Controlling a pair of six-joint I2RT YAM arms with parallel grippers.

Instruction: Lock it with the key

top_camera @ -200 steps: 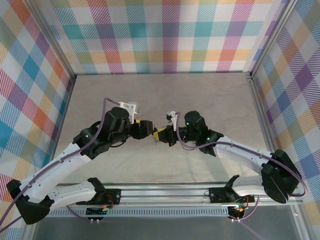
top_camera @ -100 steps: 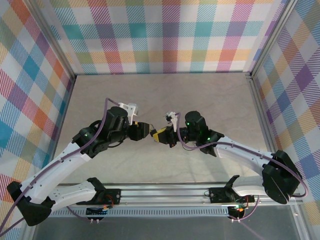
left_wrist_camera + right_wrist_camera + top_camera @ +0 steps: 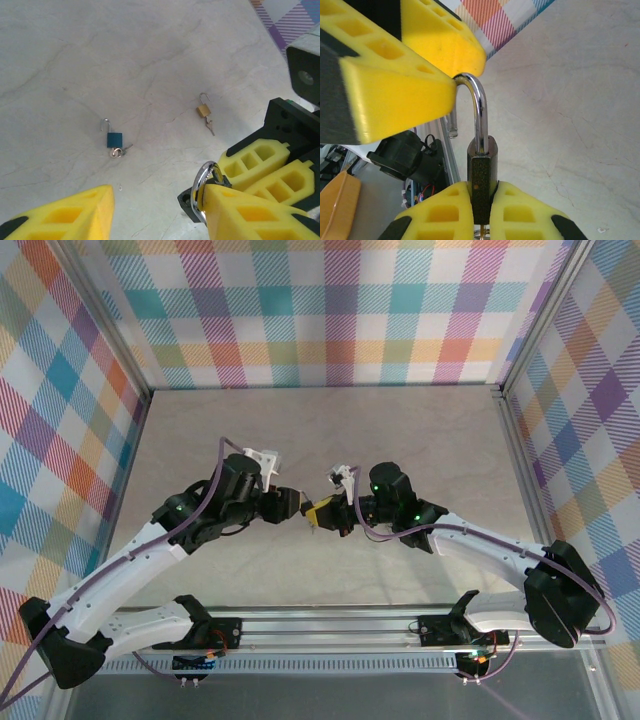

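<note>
The left gripper [image 3: 157, 200] has been narrowing over the last second, and this matters because the dark-bodied padlock [image 3: 481, 185] with its silver steel shackle [image 3: 479, 110] is held up above the middle of the table and between the two arms. The right gripper [image 3: 481, 200] is pressed tight on the lock body from both sides, shackle pointing towards the left arm. The shackle looks open, since its short leg hangs free beside the body rather than seated in it. The left fingers [image 3: 395, 95] are still apart. One yellow foam pad touches the crown of the shackle, and in the left wrist view the other stands well off to the left. So this hand is spread and has pinched nothing so far. My reading is that it is drawing in to grip or push the shackle home, with any turn of the key still to come. I can make out a key on this lock. Compared with a second ago, in the top view the left gripper [image 3: 298, 507] has narrowed and shifted slightly at the lock. The right gripper [image 3: 335, 515] and its arm look unchanged. On the pale marbled table [image 3: 75, 60] beneath lie a small blue padlock [image 3: 114, 139] and, to its right, a smaller brass padlock [image 3: 203, 110], both open with keys beside them.
</note>
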